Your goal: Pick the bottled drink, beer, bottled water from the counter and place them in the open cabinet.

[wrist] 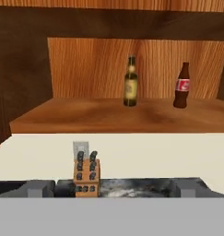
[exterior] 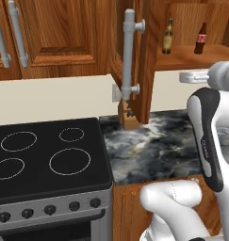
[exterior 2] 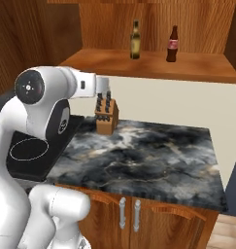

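Claw point(wrist: 111, 188) wide apart, facing open cabinet point(wrist: 109, 117)

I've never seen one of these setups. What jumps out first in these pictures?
Two bottles stand upright and apart on the shelf of the open cabinet: a slim amber beer and, to its right, a shorter dark bottled drink with a red label. Below them lies a marbled dark counter with a wooden knife block at its back, beside a black stovetop. The big white robot arm looms in front.

beer point(exterior: 167, 36) upright on open cabinet point(exterior: 191, 57) shelf | bottled drink point(exterior: 200, 39) beside
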